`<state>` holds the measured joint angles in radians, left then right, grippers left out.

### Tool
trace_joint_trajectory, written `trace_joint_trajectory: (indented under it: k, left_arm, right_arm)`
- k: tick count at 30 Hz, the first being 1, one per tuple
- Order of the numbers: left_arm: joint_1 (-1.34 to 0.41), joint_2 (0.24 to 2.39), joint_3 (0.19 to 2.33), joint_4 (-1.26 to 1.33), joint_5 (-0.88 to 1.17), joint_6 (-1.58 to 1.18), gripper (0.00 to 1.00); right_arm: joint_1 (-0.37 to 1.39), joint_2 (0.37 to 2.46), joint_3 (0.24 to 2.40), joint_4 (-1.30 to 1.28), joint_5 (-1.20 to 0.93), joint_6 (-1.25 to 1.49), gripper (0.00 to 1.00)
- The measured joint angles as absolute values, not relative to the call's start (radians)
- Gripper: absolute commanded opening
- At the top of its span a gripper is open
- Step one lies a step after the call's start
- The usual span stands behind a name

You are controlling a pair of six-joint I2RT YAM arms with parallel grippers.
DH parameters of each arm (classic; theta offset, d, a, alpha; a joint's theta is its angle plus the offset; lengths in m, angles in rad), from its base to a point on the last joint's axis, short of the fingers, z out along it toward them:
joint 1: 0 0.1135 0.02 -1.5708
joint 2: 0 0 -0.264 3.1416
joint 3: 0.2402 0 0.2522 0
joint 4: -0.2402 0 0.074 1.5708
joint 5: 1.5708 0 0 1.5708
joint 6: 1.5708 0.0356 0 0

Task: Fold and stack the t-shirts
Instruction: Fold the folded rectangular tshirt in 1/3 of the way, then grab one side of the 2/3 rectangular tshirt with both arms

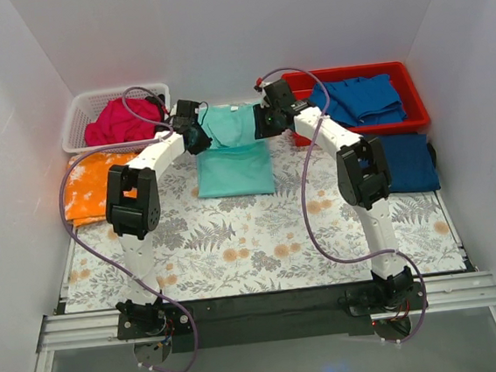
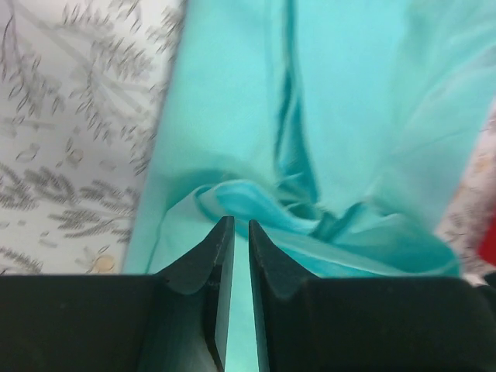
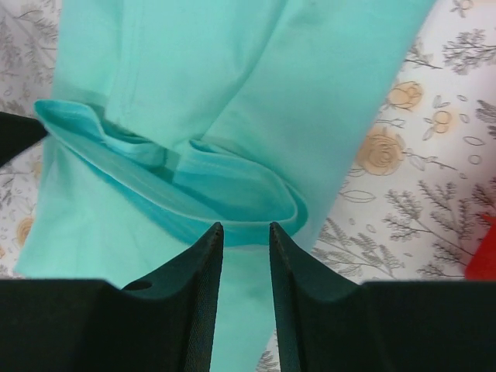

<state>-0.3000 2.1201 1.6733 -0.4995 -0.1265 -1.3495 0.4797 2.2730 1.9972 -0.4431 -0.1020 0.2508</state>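
Observation:
The mint-teal t-shirt [image 1: 235,174] lies at the back middle of the sheet, its near part folded flat and its far part mostly flat, with a loose fold across the middle between my two grippers. My left gripper [image 1: 198,141] is at the shirt's far left edge. In the left wrist view its jaws [image 2: 241,221] are almost closed, with gathered teal cloth [image 2: 232,93] at their tips. My right gripper [image 1: 261,123] is at the far right edge. In the right wrist view [image 3: 246,226] its jaws stand apart just short of a rolled fold of the shirt [image 3: 232,70].
A white basket [image 1: 90,100] at the back left holds a magenta-pink shirt [image 1: 119,121]. A red bin [image 1: 416,108] at the back right holds a royal blue shirt [image 1: 358,96]. An orange mottled shirt [image 1: 90,188] lies left and a folded blue one [image 1: 408,162] right on the fern sheet [image 1: 262,237].

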Motion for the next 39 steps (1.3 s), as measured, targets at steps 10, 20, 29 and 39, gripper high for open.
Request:
trace_joint_trajectory:
  k: [10, 20, 29, 39]
  left_arm:
    - [-0.282, 2.123, 1.726, -0.359, -0.046, -1.357, 0.17]
    - [-0.276, 1.916, 1.397, -0.369, -0.038, -1.325, 0.31]
    - [-0.267, 1.689, 1.103, -0.338, 0.053, -1.315, 0.38]
    - [-0.187, 1.683, 1.003, -0.254, 0.170, -1.316, 0.34]
  right_arm:
    - [0.422, 2.230, 1.879, -0.455, -0.108, 0.247, 0.36]
    - [0.446, 1.937, 1.507, -0.481, -0.167, 0.228, 0.57]
    - [0.447, 1.856, 1.322, -0.399, -0.308, 0.255, 0.59]
    - [0.447, 1.905, 1.260, -0.258, -0.355, 0.304, 0.59]
